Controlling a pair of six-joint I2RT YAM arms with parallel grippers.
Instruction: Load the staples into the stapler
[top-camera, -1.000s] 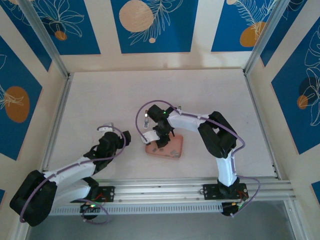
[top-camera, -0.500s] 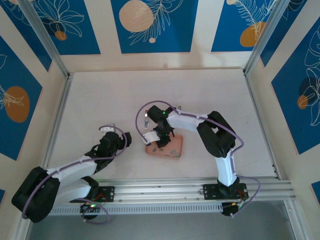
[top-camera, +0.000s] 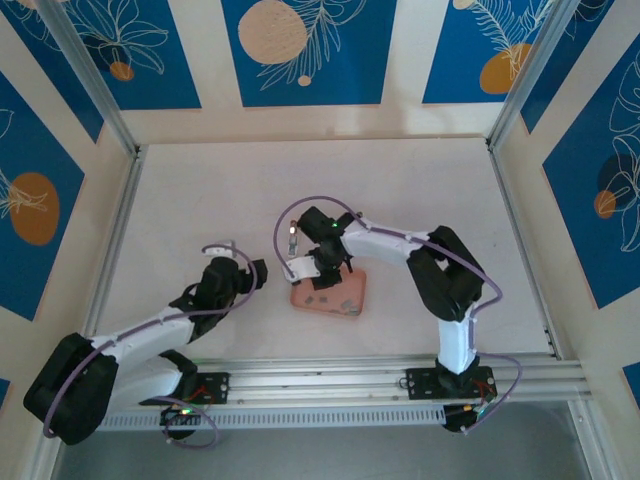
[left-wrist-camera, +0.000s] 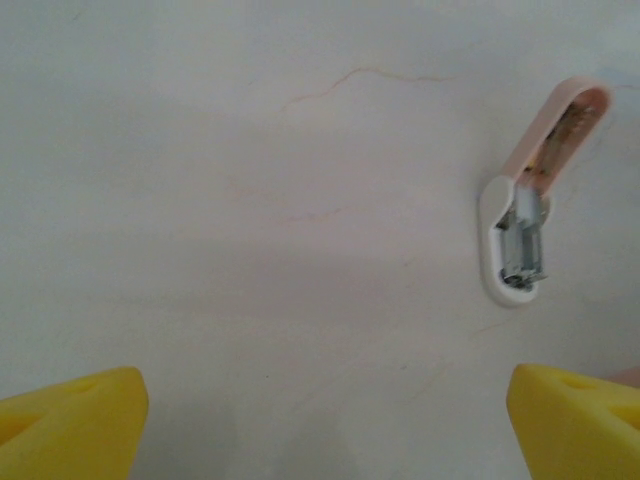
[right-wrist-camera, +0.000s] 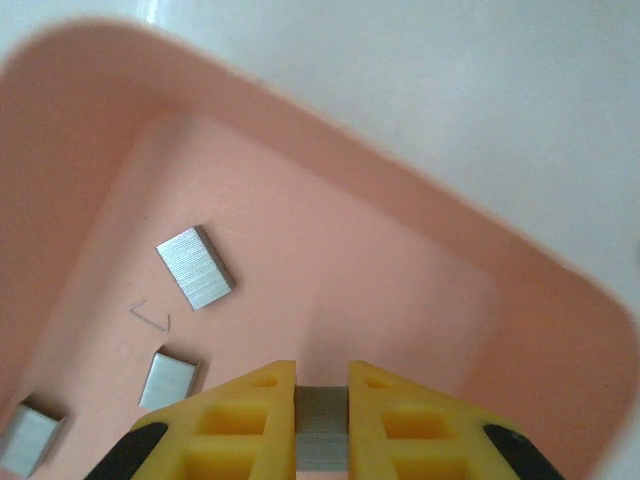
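Clamped narrow in the right jaws: one short grey strip of the staples (right-wrist-camera: 320, 428), low inside the pink tray (right-wrist-camera: 430, 300), with loose strips (right-wrist-camera: 195, 267) lying flat on the tray floor to its left. Spread wide and holding nothing: the left jaws, yellow fingertips (left-wrist-camera: 70, 420) at the two lower corners of the left wrist view, over bare bench (left-wrist-camera: 250, 200). Lying opened out on the bench, up and to the right of the left jaws and well apart from them: the pink-and-white stapler (left-wrist-camera: 545, 150).
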